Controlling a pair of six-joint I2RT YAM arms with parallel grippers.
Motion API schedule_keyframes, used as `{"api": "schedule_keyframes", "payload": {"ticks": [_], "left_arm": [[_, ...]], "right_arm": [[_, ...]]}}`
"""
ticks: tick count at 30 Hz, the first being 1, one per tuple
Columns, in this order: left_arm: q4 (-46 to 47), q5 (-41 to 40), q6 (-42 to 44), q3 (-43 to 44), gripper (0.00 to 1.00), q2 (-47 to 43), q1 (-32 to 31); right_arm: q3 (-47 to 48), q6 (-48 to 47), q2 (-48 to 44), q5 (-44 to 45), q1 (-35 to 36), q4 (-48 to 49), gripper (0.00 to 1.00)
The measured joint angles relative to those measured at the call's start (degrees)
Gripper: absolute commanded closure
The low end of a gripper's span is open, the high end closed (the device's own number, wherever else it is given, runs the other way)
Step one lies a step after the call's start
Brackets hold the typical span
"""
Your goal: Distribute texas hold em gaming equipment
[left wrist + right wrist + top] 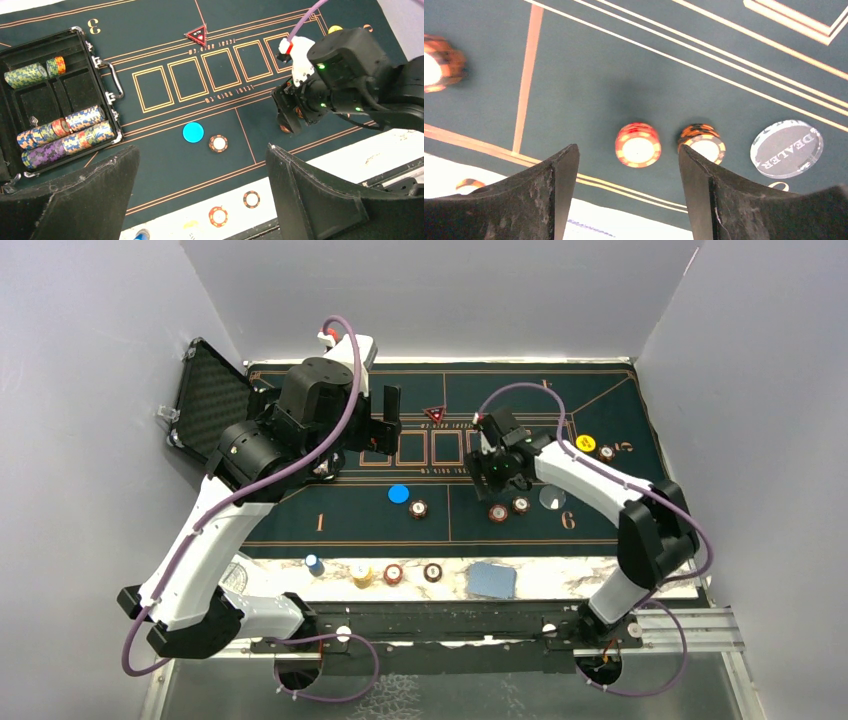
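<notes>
Red-white chips (638,145) are sitting on the green mat (624,65) under the right gripper (626,152), whose fingers are standing spread, holding nothing; the left gripper (202,150) is hovering wide open

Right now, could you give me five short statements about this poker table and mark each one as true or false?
1. The left gripper is open and holds nothing. True.
2. The right gripper is clamped on a chip. False: it is open, and the red-and-white chip lies on the felt mat, clear of its fingers.
3. The black case is shut. False: it is open, with chip stacks inside.
4. The clear DEALER disc lies in the case. False: it lies on the mat, beside a second chip.
5. The blue disc lies on the mat. True.
</notes>
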Motion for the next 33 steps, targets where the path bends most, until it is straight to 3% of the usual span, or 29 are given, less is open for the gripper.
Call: {"api": "schedule_keyframes", "payload": {"ticks": [3, 5, 10, 15, 25, 33], "left_arm": [[0.0, 0.02, 0.0, 0.0, 0.01, 0.0, 0.0], [0.02, 0.02, 0.0, 0.0, 0.01, 0.0, 0.0], [0.04, 0.5, 0.0, 0.0, 0.01, 0.0, 0.0], [0.11, 1.05, 0.02, -0.02, 0.01, -0.04, 0.0], [0.42, 1.09, 0.02, -0.72, 0.01, -1.81, 0.0], [0.39, 1.07, 0.35, -0.72, 0.01, -2.47, 0.0]], "right_arm": [[4.07, 1.14, -3.04, -0.76, 3.54, -1.42, 0.14], [5.64, 2.64, -3.98, -2.1, 9.75, -0.31, 0.09], [7.21, 5.27, 2.89, -4.68, 28.3, 2.47, 0.07], [7.3, 6.05, 9.42, -6.8, 37.4, 4.28, 0.07], [13.38, 6.58, 18.21, -3.48, 40.61, 5.16, 0.19], [15.3, 6.69, 19.43, -0.98, 40.52, 4.94, 0.38]]}}
